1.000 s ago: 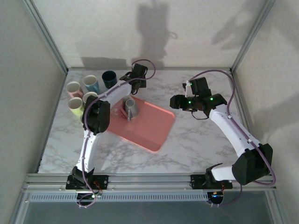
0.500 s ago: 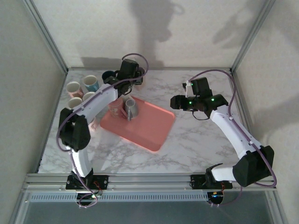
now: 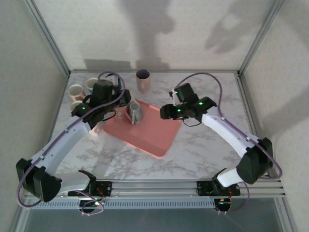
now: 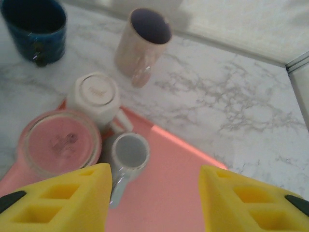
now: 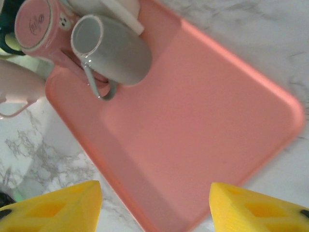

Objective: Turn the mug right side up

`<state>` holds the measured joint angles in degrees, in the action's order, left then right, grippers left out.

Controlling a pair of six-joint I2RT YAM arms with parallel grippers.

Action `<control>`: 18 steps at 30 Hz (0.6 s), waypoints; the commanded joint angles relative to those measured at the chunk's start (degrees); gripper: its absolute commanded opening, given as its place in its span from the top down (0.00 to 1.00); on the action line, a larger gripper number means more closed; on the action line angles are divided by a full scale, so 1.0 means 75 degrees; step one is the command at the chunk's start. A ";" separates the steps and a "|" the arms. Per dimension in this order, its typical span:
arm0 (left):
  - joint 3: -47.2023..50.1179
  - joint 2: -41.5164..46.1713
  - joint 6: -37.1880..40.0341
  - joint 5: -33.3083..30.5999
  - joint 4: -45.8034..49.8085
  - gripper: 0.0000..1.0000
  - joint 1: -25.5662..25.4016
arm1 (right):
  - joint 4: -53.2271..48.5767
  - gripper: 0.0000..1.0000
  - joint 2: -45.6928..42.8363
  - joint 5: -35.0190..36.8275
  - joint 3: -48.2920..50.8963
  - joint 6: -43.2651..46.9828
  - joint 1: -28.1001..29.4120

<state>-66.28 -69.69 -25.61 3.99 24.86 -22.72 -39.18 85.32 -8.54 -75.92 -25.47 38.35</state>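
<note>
A pink tray (image 3: 154, 135) lies mid-table. At its back left corner stand a white mug (image 4: 94, 94) and a pink mug (image 4: 60, 142), both bottom up. A grey mug (image 4: 126, 153) stands beside them with its handle toward the tray's middle. I cannot tell whether its mouth or its base faces up. My left gripper (image 3: 120, 100) hovers open high above these mugs, with nothing between its yellow fingers (image 4: 63, 203). My right gripper (image 3: 165, 112) hangs open over the tray's right part, and the grey mug (image 5: 113, 50) lies ahead of it.
A pale pink mug (image 3: 143, 79) stands upright on the marble behind the tray. A dark blue mug (image 4: 34, 29) and several more mugs (image 3: 76, 90) stand upright at the back left. Open marble lies right of the tray and in front of it.
My left arm has swung from the back of the table to the tray's left side, leaving the pale pink mug upright there. My right gripper has moved left over the tray.
</note>
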 commanded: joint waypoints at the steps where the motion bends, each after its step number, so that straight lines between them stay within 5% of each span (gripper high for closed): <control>1: 0.0697 0.0738 -0.0060 0.0963 0.0574 0.50 0.0584 | 0.0081 0.40 0.0607 0.0700 -0.0610 -0.0838 0.0541; 11: 0.2251 0.1935 0.0526 0.3264 0.0740 0.51 0.2657 | 0.0074 0.37 0.2825 0.1471 -0.2191 -0.2333 0.1685; 18: 0.2599 0.2006 0.0603 0.3911 0.0466 0.50 0.3221 | 0.0131 0.35 0.3976 0.1714 -0.3118 -0.2720 0.1815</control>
<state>-47.81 -55.86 -22.28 28.49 29.63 0.32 -38.35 112.99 1.96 -95.79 -43.31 51.40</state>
